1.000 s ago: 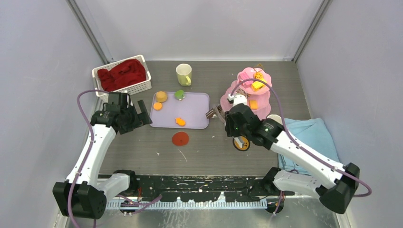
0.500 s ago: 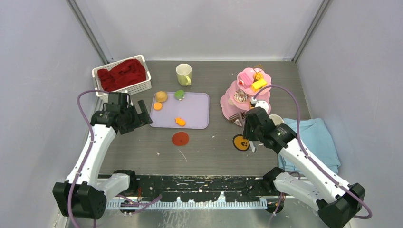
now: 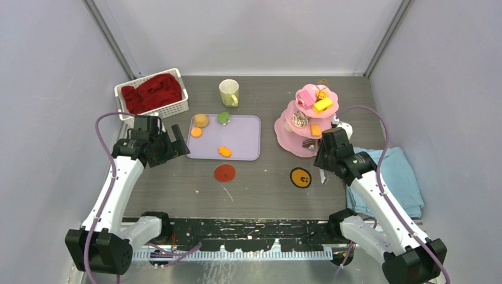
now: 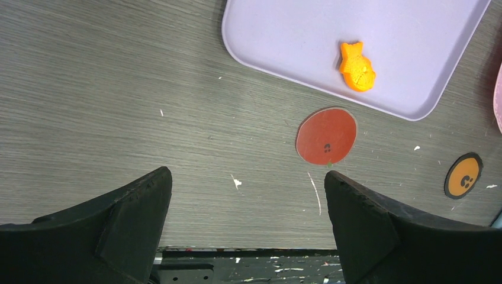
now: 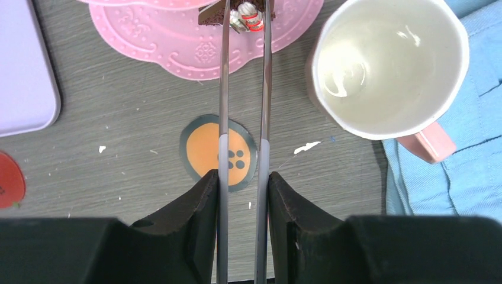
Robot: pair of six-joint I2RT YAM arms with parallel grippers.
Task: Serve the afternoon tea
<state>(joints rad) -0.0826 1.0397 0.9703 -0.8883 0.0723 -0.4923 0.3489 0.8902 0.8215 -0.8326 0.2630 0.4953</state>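
My right gripper [image 5: 243, 176] is shut on metal tongs [image 5: 224, 89]. The tong tips hold a chocolate cake piece [image 5: 237, 12] at the bottom tier of the pink three-tier stand [image 5: 177, 41]. In the top view the stand [image 3: 284, 131] carries several sweets, and my right gripper [image 3: 323, 156] is at its near right. The pink mug [image 5: 388, 65] stands right of the tongs. The yellow-green mug [image 3: 228, 92] stands at the back. My left gripper [image 3: 171, 142] is open and empty, left of the lilac tray [image 3: 243, 139], which holds several toy foods, including an orange fish [image 4: 357, 66].
A white basket of red cloth [image 3: 153, 93] stands at the back left. A red disc [image 3: 224, 173] and an orange disc [image 3: 301, 177] lie flat on the table. The light-blue towel [image 3: 393, 171] lies at the right, under my right arm.
My right arm has swung right, carrying the cake in the tongs to the stand's bottom tier. The left arm has not moved.
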